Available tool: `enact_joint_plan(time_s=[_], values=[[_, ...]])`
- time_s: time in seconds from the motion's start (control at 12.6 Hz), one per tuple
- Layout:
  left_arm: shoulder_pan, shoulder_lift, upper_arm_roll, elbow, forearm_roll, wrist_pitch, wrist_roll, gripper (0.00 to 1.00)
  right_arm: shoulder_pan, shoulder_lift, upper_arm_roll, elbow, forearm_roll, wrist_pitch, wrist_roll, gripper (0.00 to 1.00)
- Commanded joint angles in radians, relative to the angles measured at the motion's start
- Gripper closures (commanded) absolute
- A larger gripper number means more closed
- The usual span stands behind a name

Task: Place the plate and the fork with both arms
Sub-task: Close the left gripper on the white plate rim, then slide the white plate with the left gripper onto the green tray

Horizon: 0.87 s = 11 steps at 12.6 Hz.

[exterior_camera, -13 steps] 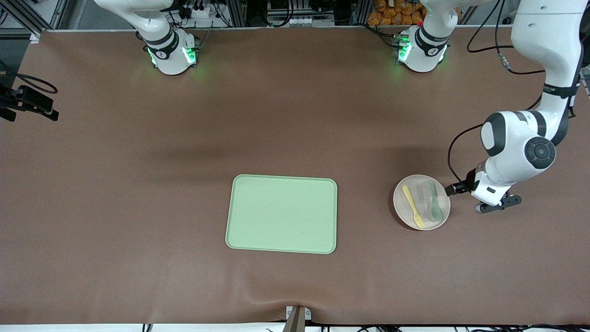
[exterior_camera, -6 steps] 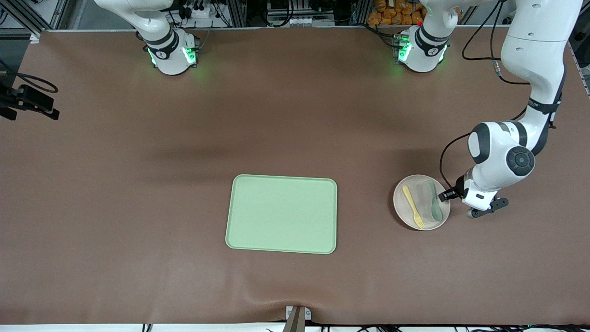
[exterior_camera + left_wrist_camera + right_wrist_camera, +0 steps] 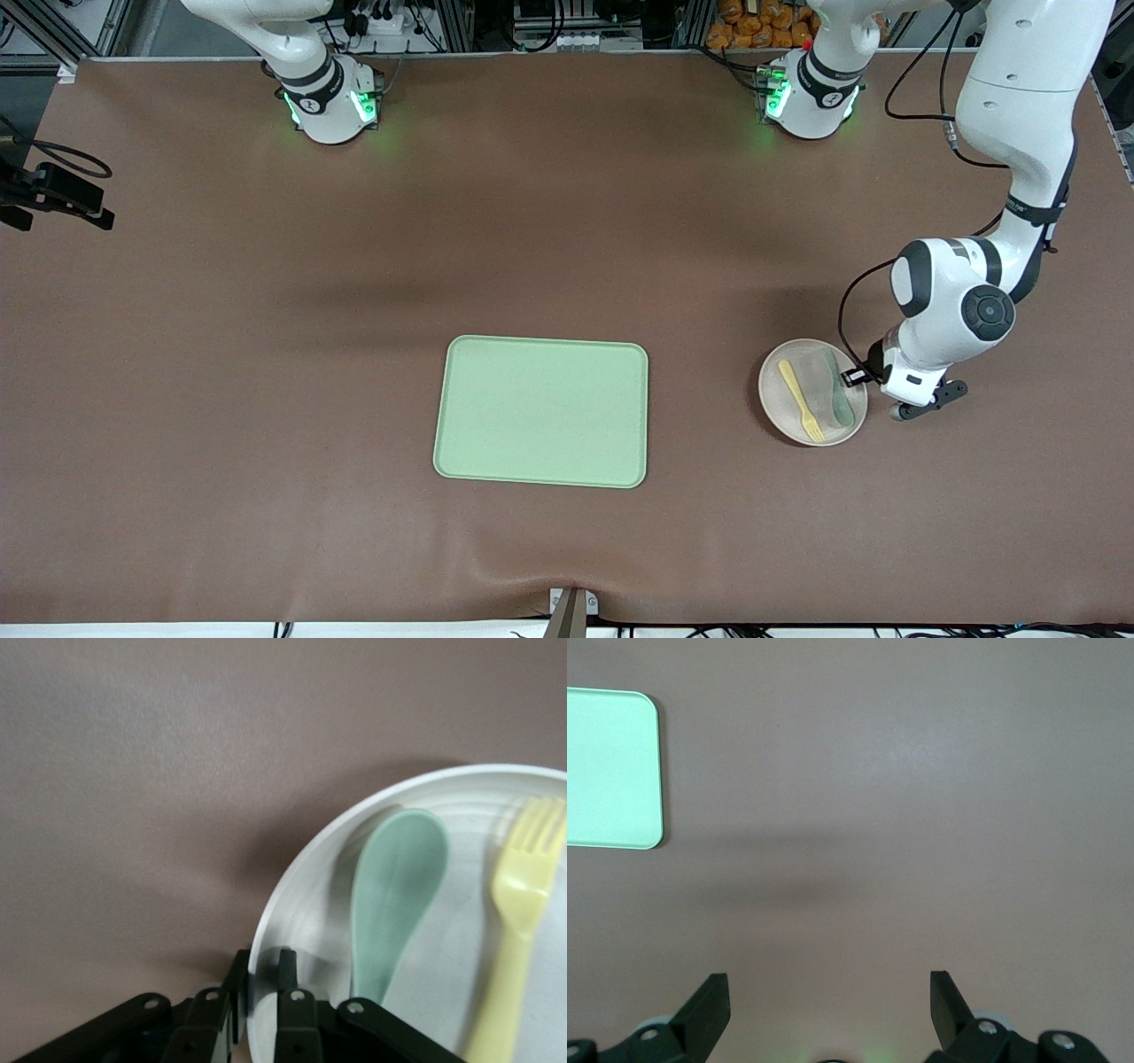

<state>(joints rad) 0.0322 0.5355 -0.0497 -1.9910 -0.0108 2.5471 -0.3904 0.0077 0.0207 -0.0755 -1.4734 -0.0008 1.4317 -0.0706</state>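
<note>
- Your plate sits on the brown table at lower right of the front view, toward the left arm's end, well apart from the light-green tray at centre.
- The fork lies in the plate, tines toward the front camera. A grey-green spoon lies beside it in the same plate, on the side toward the gripper.
- Your left gripper is closing on the plate's rim at the edge nearest the spoon. In the left wrist view one finger stands inside the rim and the other outside, with the rim between them.
- In the front view the left arm's wrist housing hides that grip; only a black bracket shows by the plate's edge.
- The left wrist view cuts off the plate at its right and bottom edges. The fork's handle runs out of the bottom of the frame, and the spoon's handle is hidden by the finger linkage.
- The plate is still on the table, not lifted.
- Your right gripper is released, its fingers wide apart over bare table. A corner of the tray shows at upper left of the right wrist view.
- In the front view the right arm is cut off at the top edge above its base; its gripper shows at the far left edge of that frame. It waits.
</note>
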Motion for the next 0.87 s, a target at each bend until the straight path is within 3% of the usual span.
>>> enact_joint_plan(time_s=[0.0,0.4,0.64,0.79], values=[[-0.026,0.011,0.001,-0.002,0.006,0.012,-0.042,1.00,-0.018,0.008,0.014,0.024,-0.005,-0.017,-0.014,0.00],[-0.116,-0.044,-0.025,0.040,0.006,-0.011,-0.181,1.00,-0.018,0.007,0.014,0.022,-0.007,-0.033,-0.014,0.00],[-0.147,-0.043,-0.074,0.216,0.003,-0.199,-0.273,1.00,-0.018,0.007,0.014,0.022,-0.005,-0.034,-0.012,0.00],[-0.179,-0.031,-0.097,0.299,0.003,-0.252,-0.349,1.00,-0.018,0.005,0.014,0.022,-0.005,-0.039,-0.012,0.00]])
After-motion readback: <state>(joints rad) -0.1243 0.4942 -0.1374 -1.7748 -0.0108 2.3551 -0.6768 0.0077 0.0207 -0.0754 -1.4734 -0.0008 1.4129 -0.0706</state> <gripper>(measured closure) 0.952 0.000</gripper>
